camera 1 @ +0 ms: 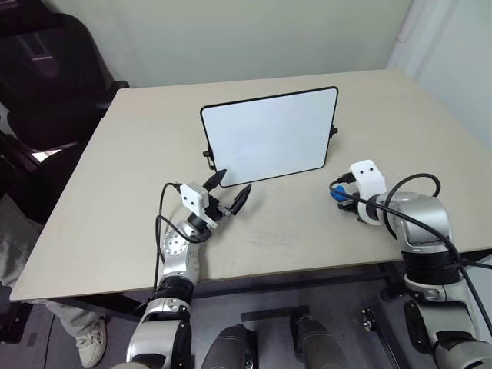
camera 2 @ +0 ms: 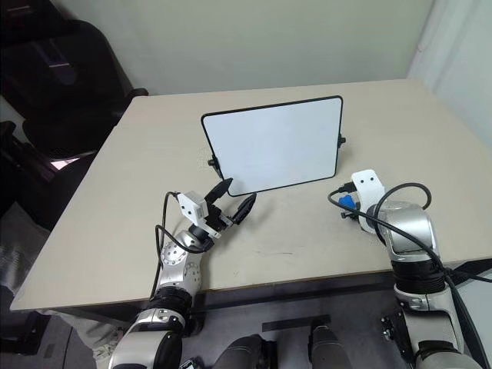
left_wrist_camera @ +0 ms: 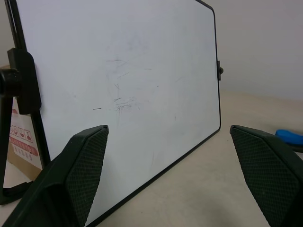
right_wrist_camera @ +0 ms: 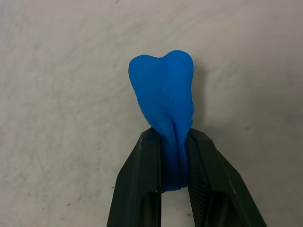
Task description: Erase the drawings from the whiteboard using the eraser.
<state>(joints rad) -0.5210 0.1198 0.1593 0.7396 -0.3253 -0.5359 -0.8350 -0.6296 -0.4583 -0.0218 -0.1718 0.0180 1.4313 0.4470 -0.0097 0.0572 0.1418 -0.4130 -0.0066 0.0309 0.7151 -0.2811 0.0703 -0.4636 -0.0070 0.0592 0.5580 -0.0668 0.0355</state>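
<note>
On table [camera 1: 115,192]: one whiteboard [camera 1: 269,137], one eraser [right_wrist_camera: 165,101]

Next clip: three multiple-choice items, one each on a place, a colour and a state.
1. The whiteboard is:
A. propped up on the table
B. flat on the floor
C. held by a person

2. The eraser is:
A. red
B. blue
C. yellow

3. The left gripper is:
A. shut on the board
B. shut on nothing
C. open

Key: 1 A, it leans on its black stand on the table. 2 B, a bright blue block pinched in the right gripper. 3 C, its fingers stand apart before the board.
</note>
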